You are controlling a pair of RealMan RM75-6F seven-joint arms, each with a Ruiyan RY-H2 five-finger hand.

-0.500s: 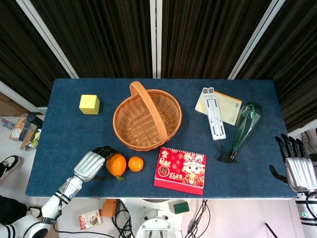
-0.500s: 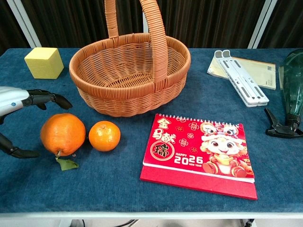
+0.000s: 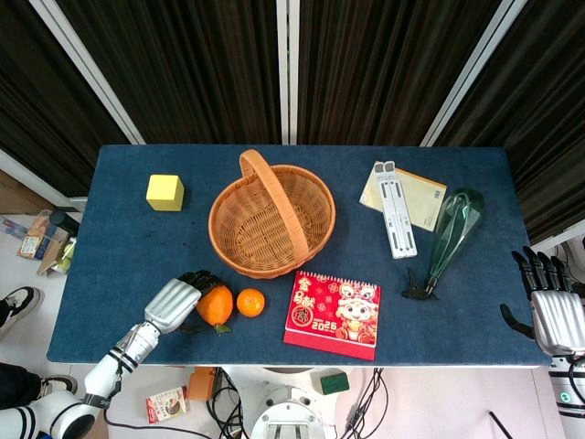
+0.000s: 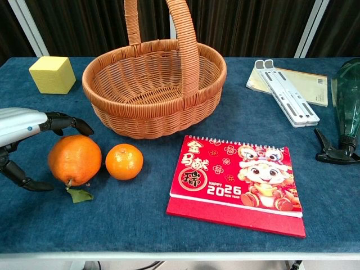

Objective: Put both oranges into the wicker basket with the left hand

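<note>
I've got the left hand (image 3: pixel 175 300) at the big orange (image 4: pixel 75 160), near the front left corner of the counter (image 3: pixel 119 229). Its fingers (image 4: pixel 66 121) arch apart over the top of the fruit and the thumb sits low on the outer side, so it brackets the orange. Whether anything actually touches the skin I can't tell from either view; I'd call it not gripped yet.

The small orange (image 4: pixel 124 161) sits just beside the big one, on the side toward the calendar (image 3: pixel 332 314). The basket (image 3: pixel 228 215) stands behind both, mid-counter, empty, its handle (image 4: pixel 188 45) arching front to back.

The step now, I reckon, is closing on the big orange. I want the palm to settle further over the fruit before I curl in, or a round skin will squirt out toward the small one. There's a leaf under it; ignore that. Then lift well above the rim and enter on the left of the handle.

The right hand (image 3: pixel 551 306) hangs off the right edge, fingers apart, holding nothing, well away from the sprayer (image 3: pixel 446 240).
</note>
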